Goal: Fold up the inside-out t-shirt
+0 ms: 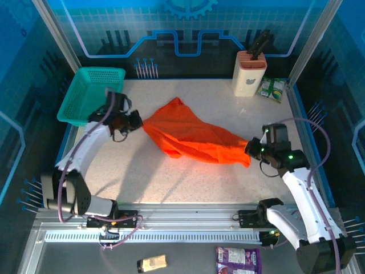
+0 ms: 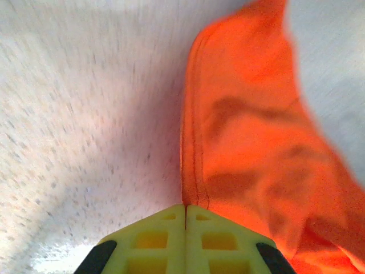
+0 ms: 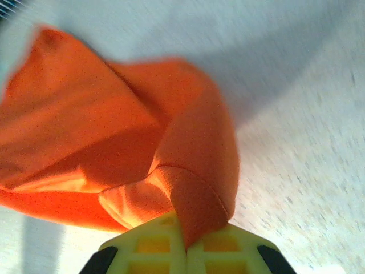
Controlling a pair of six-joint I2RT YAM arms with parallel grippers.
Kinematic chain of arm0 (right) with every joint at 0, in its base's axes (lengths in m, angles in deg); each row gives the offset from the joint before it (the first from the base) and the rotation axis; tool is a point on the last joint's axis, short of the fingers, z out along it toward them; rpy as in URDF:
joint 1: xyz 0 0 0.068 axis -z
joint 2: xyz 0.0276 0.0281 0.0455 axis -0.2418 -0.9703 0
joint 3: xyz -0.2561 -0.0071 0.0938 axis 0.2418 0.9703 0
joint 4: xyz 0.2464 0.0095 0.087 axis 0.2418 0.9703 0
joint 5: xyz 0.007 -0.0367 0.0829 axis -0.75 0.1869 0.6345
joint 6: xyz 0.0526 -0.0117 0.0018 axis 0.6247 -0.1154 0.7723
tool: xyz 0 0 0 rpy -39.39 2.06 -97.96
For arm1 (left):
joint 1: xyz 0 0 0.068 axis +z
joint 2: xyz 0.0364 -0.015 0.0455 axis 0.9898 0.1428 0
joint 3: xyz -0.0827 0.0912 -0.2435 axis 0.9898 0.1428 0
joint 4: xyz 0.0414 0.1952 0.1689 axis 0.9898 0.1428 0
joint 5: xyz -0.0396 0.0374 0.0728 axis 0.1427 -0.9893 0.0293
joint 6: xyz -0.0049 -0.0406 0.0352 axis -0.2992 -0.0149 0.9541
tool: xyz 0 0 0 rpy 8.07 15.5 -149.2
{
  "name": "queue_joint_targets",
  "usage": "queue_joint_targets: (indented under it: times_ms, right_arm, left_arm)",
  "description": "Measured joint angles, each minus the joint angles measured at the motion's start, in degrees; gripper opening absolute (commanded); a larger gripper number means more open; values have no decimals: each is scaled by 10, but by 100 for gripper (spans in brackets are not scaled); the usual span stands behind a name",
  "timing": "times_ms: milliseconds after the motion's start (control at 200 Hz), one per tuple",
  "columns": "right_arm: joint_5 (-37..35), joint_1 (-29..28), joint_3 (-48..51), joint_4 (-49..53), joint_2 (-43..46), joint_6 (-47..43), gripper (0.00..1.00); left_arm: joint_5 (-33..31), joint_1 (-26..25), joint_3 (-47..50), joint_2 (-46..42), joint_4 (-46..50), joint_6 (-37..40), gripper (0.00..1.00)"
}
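At your far left, a teal basket (image 1: 91,94) of rigid plastic mesh sits at the back-left corner of the counter (image 1: 171,182), close behind the left arm. Your left fingers (image 2: 157,237), blocky yellow pads with open cells, are pressed together on a stitched seam at the left tip of the t-shirt (image 1: 191,137). The shirt is plain, soft, bright orange cloth. It is drawn into a long wrinkled band across the middle of the pale speckled counter, bunched and wider in the centre, with a peak of cloth pointing toward the back. At its right end, your right fingers (image 3: 151,245) are clamped on a rolled, hemmed fold. At the back right, a cream knife block (image 1: 250,74) with dark handles stands upright just beside a green packet (image 1: 272,89). Both are well apart from the shirt.
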Motion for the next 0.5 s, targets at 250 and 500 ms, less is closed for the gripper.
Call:
queue_joint_targets:
  times_ms: [250,500]
  right_arm:
    - [4,17,-147,12,-4,-34,0]
    - [12,33,-62,-4,-118,-49,21]
  left_arm:
    - [0,103,-84,-107,31,22,0]
    - [69,105,15,-53,22,46,0]
